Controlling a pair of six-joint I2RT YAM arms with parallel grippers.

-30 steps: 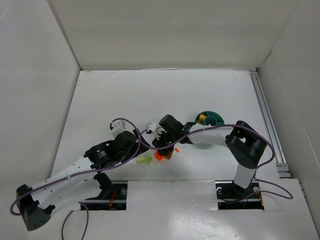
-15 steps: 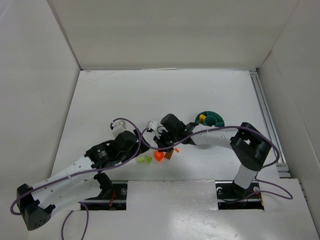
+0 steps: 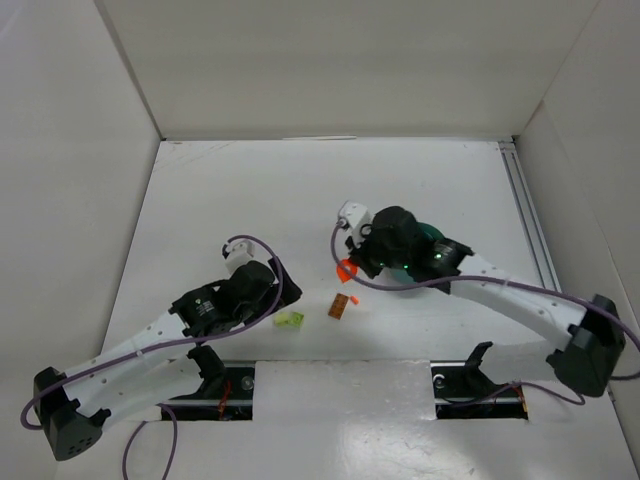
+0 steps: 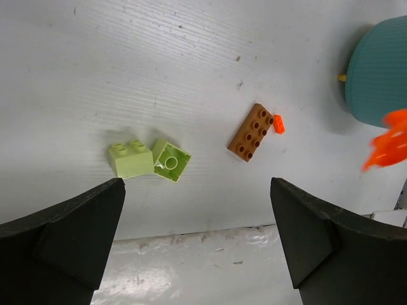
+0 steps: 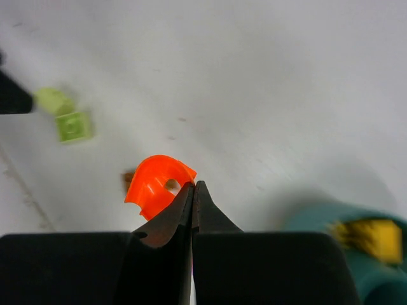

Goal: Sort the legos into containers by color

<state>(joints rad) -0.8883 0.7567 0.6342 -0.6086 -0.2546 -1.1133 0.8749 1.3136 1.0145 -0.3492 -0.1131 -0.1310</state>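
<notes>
The right gripper pinches the round orange piece by its rim, aloft beside the teal bowl; left gripper spread wide; carry slowly, release low inside an orange-only compartment.

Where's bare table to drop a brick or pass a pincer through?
Free: the far table strip along the back wall; the patch between teal bowl and right rail. Crowded: near centre, where green bricks, brown brick and the right pincer, shut on the orange piece, cluster.
</notes>
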